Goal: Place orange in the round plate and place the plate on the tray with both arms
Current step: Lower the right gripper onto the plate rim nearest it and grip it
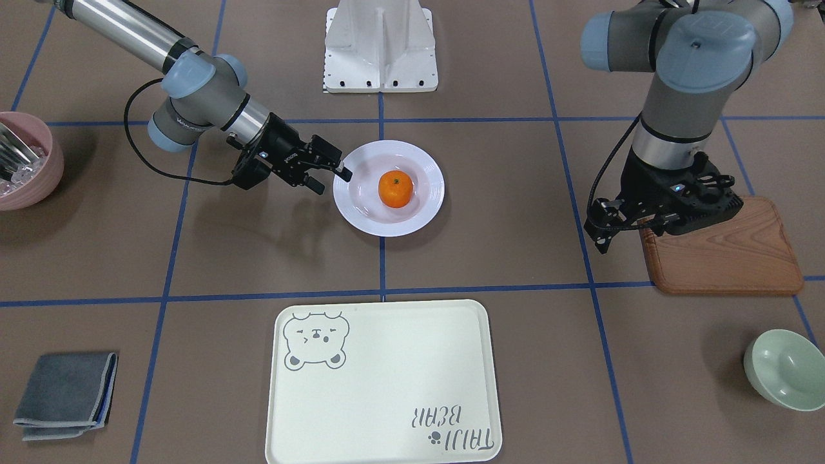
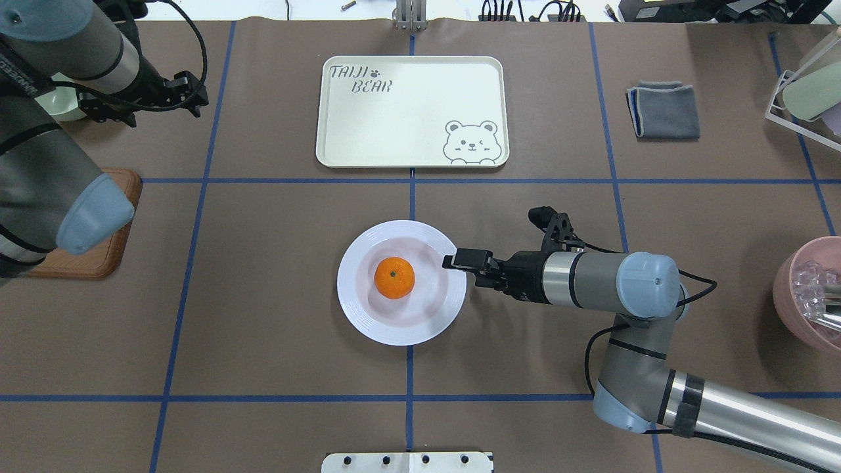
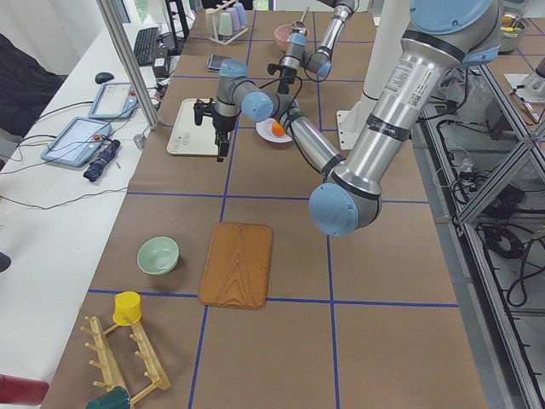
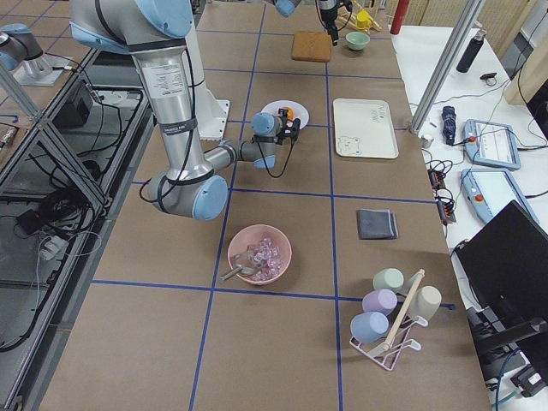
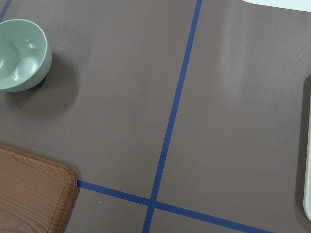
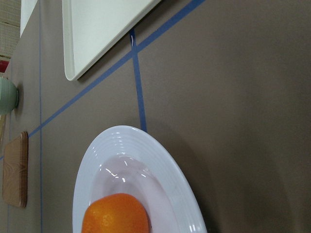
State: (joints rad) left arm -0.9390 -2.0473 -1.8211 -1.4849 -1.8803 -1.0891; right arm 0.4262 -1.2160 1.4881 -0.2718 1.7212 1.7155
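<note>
The orange lies in the middle of the white round plate, which rests on the table's centre. My right gripper is turned sideways at the plate's rim. It is open, with one finger reaching over the rim and the other lower, just outside the edge. In the overhead view this right gripper touches the plate on its right side. The cream bear tray lies bare beyond the plate. My left gripper hangs open and holds nothing, above the table beside the wooden board.
A brown wooden board and a pale green bowl sit on my left side. A pink bowl holding utensils and a folded grey cloth are on my right. The white robot base stands behind the plate.
</note>
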